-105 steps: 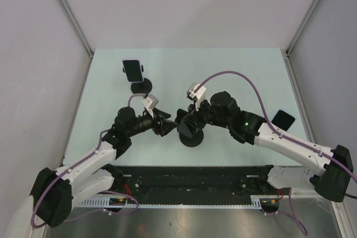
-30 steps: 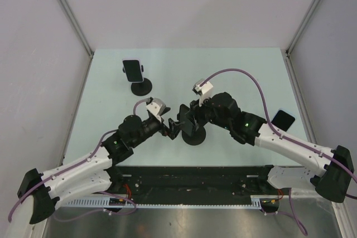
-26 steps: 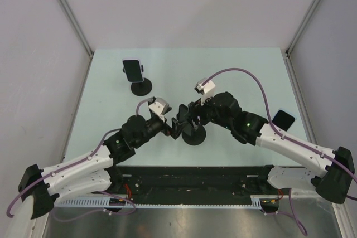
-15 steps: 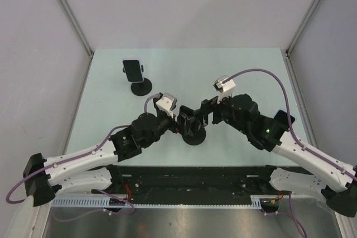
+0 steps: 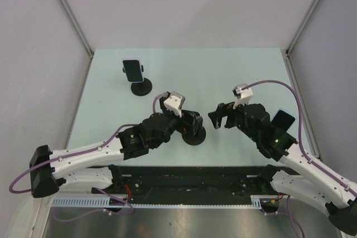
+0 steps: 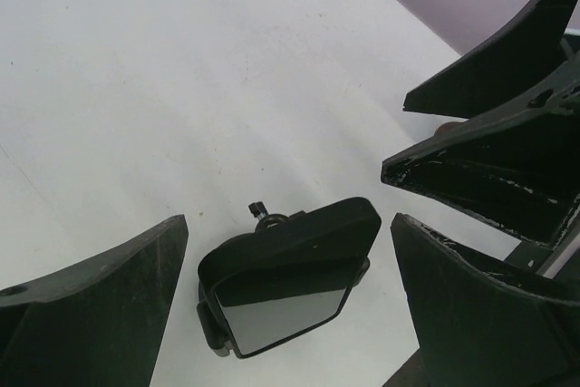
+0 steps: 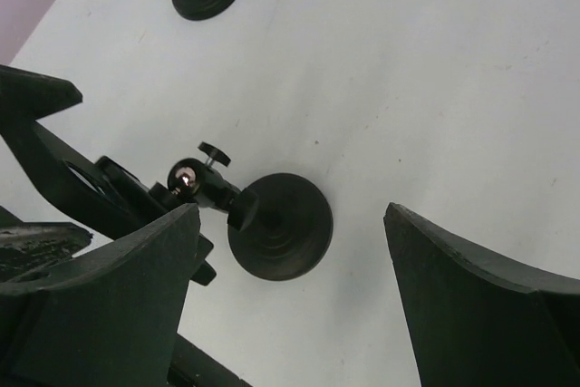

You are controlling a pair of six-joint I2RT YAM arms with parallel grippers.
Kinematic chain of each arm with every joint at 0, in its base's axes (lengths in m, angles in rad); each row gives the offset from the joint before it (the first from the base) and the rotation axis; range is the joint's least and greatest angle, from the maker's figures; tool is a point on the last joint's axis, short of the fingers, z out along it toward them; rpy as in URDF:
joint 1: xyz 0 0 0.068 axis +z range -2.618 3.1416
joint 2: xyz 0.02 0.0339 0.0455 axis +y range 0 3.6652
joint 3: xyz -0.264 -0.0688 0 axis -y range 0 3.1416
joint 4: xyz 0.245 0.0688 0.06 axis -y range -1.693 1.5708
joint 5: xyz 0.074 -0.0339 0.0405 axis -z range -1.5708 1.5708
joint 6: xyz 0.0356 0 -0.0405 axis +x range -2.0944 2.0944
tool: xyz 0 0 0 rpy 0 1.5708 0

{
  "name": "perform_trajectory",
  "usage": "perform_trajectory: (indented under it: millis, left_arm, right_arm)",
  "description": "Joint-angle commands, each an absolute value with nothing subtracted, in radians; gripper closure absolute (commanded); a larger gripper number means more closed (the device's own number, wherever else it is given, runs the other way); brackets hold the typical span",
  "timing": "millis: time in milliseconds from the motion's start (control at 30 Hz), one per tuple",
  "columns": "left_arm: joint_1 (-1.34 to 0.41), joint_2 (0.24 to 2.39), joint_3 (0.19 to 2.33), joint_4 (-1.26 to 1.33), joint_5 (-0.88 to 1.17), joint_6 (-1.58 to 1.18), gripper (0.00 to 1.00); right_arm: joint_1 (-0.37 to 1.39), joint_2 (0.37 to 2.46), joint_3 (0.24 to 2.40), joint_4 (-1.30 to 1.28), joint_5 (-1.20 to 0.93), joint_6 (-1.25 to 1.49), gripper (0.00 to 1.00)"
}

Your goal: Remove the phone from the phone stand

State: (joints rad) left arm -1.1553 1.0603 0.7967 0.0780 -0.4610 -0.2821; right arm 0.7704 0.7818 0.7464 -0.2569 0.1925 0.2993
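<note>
In the left wrist view the left gripper (image 6: 288,251) stands spread wide, its two dark fingers (image 6: 100,305) flanking the phone (image 6: 290,278), which sits tilted in its cradle low in the middle of the frame; a thin strip of table shows on each side, so neither finger presses it. The right gripper (image 7: 290,224) is spread as well and holds nothing. Seen from its wrist camera, the round base of the phone stand (image 7: 279,226) lies at centre between its fingers, with the ball joint (image 7: 186,177) up and to the left. From above, that gripper hangs just right of the stand, apart from it. The table (image 5: 223,71) is bare across the upper middle and upper right. A second stand (image 5: 140,87) carrying another phone (image 5: 133,71) stands at upper left, and a loose phone (image 5: 283,120) lies near the right edge.
</note>
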Motion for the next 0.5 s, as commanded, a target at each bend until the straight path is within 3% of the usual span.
perform_trajectory:
  millis: [0,233,467]
  left_arm:
    - [-1.167,1.072,0.839,0.066,-0.517,-0.325,0.0]
    - [-1.161,1.016,0.789,0.057,-0.603,-0.331,0.0]
    - [-1.077,1.022,0.796,0.044,-0.476,-0.336,0.0]
  right_arm:
    - [0.762,0.753,0.713,-0.186,0.163,0.321,0.13]
    - [0.762,0.788,0.677,-0.173,0.057,0.298,0.14]
    - [0.827,0.839,0.657,-0.121,0.011,0.282,0.14]
